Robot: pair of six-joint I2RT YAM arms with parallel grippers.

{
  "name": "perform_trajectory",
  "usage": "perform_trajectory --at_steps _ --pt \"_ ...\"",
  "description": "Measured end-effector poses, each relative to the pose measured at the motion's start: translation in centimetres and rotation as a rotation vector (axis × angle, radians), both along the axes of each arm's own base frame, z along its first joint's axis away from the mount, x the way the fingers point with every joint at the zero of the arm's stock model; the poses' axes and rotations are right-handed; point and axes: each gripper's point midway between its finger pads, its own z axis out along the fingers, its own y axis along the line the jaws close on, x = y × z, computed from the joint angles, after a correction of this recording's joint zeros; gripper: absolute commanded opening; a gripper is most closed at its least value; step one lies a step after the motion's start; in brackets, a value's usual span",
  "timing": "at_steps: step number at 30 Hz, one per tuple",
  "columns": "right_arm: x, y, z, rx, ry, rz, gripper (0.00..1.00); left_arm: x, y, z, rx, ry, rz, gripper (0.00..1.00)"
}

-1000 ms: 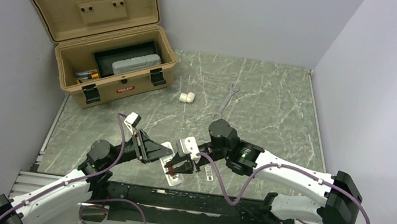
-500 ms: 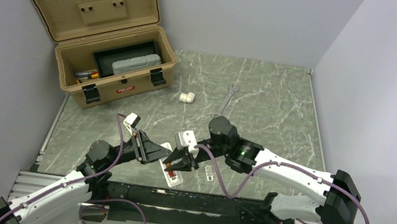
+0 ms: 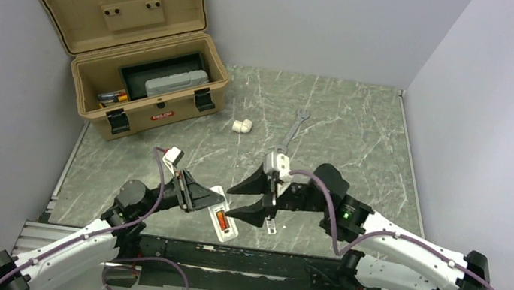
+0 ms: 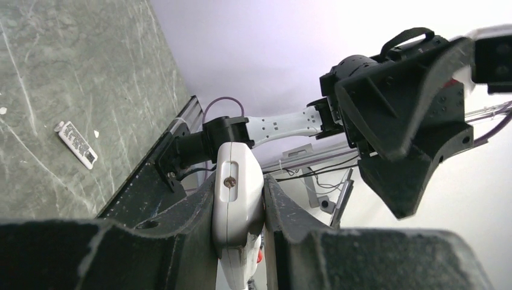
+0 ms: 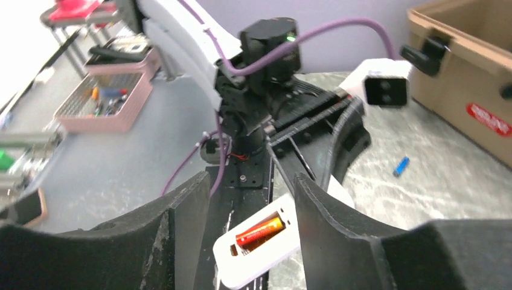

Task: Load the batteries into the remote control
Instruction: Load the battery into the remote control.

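Green marbled desk [image 3: 347, 127] between pale grey walls. Near its front edge is the remote control [image 3: 222, 220], a slim white bar with its recess facing up and one orange-red battery [image 5: 259, 231] seated inside. The left hand [image 3: 210, 198] is closed on the remote's far end. The right hand [image 3: 232, 204] hovers just beside it, spread wide and empty. The remote is probably light, rigid, slippery plastic, best pinched across its narrow sides, clear of the recess.

Your green marbled tabletop [image 3: 347, 127] is boxed in by plain pale walls [image 3: 317, 17] at 9, 12 and 3 o'clock. The light on it is soft and even.
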Motion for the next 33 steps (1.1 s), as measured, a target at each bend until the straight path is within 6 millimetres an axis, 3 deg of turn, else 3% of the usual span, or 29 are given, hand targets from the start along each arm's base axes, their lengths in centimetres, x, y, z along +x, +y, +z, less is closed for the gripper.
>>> perform_trajectory --at_steps 8,16,23,29,33 --pt "2.8 -2.2 -2.6 -0.053 0.398 -0.311 0.76 0.0 0.1 -0.5 0.048 -0.095 0.015 0.0" --pt "3.2 -2.0 -4.9 -0.122 0.644 -0.391 0.87 -0.3 0.3 -0.2 0.062 -0.2 0.022 0.0" --pt "3.2 -1.2 -7.9 -0.205 0.734 -0.407 0.82 -0.6 0.5 0.5 0.046 -0.241 0.025 0.0" --pt "2.7 -0.8 -9.8 -0.256 0.769 -0.385 0.68 -0.7 0.5 1.0 0.034 -0.263 0.023 0.0" --pt "2.4 -0.4 -10.5 -0.277 0.787 -0.363 0.64 -0.6 0.4 0.9 0.036 -0.261 0.022 0.0"
